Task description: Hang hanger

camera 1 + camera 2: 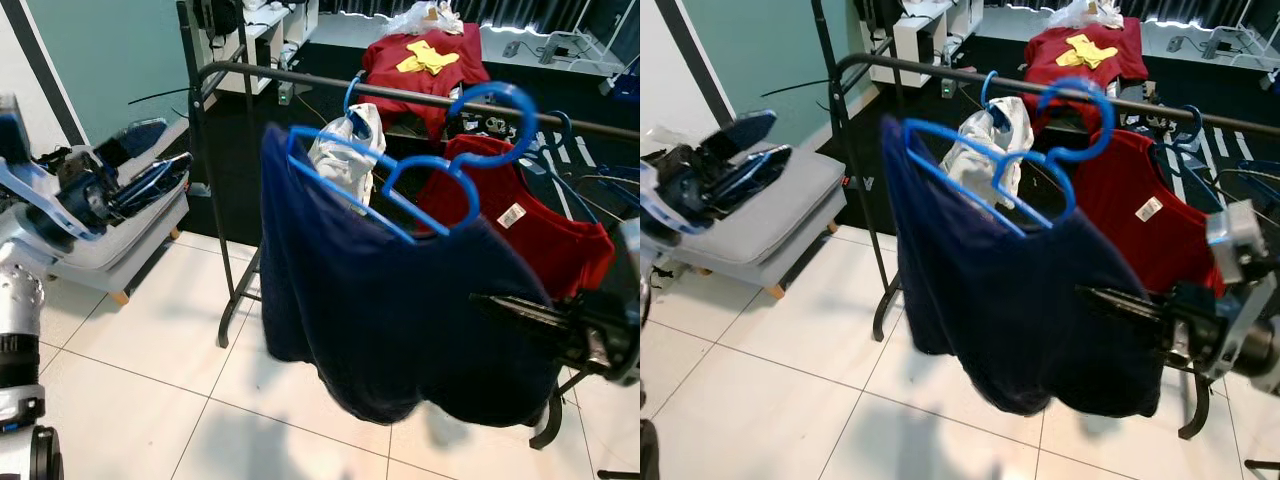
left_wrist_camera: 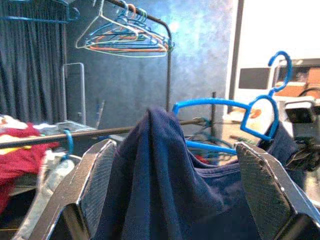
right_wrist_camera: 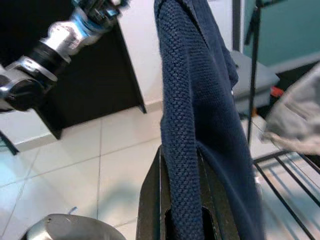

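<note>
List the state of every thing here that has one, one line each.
Blue hanger: off the rail, tilted, carrying the navy shirt.
Navy shirt: draped on the hanger, pinched by the right gripper.
Right gripper: shut on the shirt's fabric.
Left gripper: open, well away from the shirt.
Red shirt: hanging on the rail.
White garment: hanging on the rail.

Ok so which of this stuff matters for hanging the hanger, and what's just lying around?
Part of the job:
- blue hanger, not yet on the rail
- navy garment draped on it
- right gripper, clamped on the navy cloth
- rack rail
- left gripper, off to the side

Just lying about:
- red shirt already hung
- white garment
- grey cushion
</note>
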You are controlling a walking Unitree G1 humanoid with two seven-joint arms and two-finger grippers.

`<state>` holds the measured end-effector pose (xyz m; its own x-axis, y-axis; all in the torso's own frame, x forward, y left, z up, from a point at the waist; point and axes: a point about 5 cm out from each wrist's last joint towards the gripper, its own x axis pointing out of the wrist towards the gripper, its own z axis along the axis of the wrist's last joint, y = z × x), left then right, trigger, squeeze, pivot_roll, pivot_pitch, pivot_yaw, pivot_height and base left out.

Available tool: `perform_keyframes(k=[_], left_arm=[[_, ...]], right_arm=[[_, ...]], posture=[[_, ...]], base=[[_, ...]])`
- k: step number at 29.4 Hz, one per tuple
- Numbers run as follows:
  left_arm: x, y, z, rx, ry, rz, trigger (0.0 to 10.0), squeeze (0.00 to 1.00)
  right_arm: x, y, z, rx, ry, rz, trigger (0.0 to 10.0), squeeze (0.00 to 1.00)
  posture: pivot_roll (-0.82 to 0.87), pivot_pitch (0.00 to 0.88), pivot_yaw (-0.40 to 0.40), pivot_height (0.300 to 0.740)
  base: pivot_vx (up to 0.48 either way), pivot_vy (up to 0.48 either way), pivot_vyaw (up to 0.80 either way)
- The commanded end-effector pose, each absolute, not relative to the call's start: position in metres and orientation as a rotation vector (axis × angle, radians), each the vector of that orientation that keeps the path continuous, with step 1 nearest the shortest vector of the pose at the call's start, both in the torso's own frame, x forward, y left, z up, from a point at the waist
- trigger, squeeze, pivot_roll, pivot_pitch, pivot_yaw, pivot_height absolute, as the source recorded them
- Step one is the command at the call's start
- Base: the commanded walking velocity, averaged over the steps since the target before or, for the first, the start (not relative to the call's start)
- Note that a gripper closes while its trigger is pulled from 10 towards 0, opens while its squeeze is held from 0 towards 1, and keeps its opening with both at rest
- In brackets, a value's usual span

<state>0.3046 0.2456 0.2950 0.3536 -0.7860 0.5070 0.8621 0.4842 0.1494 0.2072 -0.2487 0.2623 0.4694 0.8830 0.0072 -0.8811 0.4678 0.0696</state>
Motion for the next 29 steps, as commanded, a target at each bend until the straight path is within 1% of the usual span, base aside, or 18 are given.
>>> perform_keyframes(k=[1,3,4,5,8,11,17,21,24,25,26,29], left_arm=[[0.301,0.246,0.302,-0.126,-0.562,-1.106,10.0,1.0],[0.299,0.24,0.301,-0.075,-0.53,-1.184,10.0,1.0],[0.299,0.24,0.301,-0.075,-0.53,-1.184,10.0,1.0],[0.299,0.239,0.301,-0.047,-0.522,-1.204,10.0,0.0],[0.301,0.239,0.303,-0.023,-0.527,-1.205,10.0,0.0],[0.304,0.245,0.313,-0.005,-0.573,-1.174,10.0,0.0],[0.304,0.246,0.315,-0.006,-0.576,-1.179,10.0,0.0],[0.302,0.239,0.317,-0.052,-0.587,-1.238,10.0,0.0],[0.302,0.239,0.317,-0.052,-0.587,-1.238,10.0,0.0],[0.301,0.237,0.317,-0.058,-0.584,-1.258,7.2,0.0],[0.301,0.236,0.316,-0.064,-0.577,-1.271,0.0,0.0],[0.302,0.235,0.315,-0.065,-0.572,-1.276,0.0,0.0]], right_arm=[[0.204,-0.248,0.271,0.059,-0.001,1.113,0.0,0.0],[0.199,-0.246,0.287,0.072,-0.057,1.196,0.0,0.0],[0.199,-0.246,0.287,0.072,-0.057,1.196,0.0,0.0],[0.196,-0.243,0.294,0.081,-0.078,1.253,0.0,0.0],[0.193,-0.24,0.298,0.084,-0.081,1.296,0.0,0.0],[0.191,-0.234,0.298,0.093,-0.056,1.364,0.0,0.0],[0.19,-0.232,0.299,0.097,-0.055,1.382,0.0,0.0],[0.19,-0.226,0.3,0.104,-0.057,1.404,0.0,0.0],[0.19,-0.226,0.3,0.104,-0.057,1.404,0.0,0.0],[0.19,-0.225,0.301,0.106,-0.063,1.406,0.0,0.0],[0.191,-0.225,0.303,0.109,-0.07,1.408,0.0,0.0],[0.191,-0.225,0.306,0.11,-0.078,1.408,0.0,0.0]], posture=[[-0.03,0.056,-0.001,0.74],[-0.04,0.06,0.0,0.74],[-0.04,0.06,0.0,0.74],[-0.04,0.062,0.0,0.74],[-0.04,0.062,0.0,0.74],[-0.04,0.066,-0.001,0.74],[-0.04,0.066,-0.001,0.74],[-0.04,0.068,-0.001,0.74],[-0.04,0.068,-0.001,0.74],[-0.04,0.069,-0.002,0.74],[-0.04,0.069,-0.002,0.74],[-0.05,0.07,-0.001,0.74]], base=[[0.0,0.0,0.0],[0.0,0.0,0.0],[0.0,0.0,0.0],[0.0,0.0,0.0],[0.0,0.0,0.0],[0.0,0.0,0.0],[0.0,0.0,0.0],[0.0,0.0,0.0],[0.0,0.0,0.0],[0.0,0.0,0.0],[0.0,0.0,0.0],[0.0,0.0,0.0]])
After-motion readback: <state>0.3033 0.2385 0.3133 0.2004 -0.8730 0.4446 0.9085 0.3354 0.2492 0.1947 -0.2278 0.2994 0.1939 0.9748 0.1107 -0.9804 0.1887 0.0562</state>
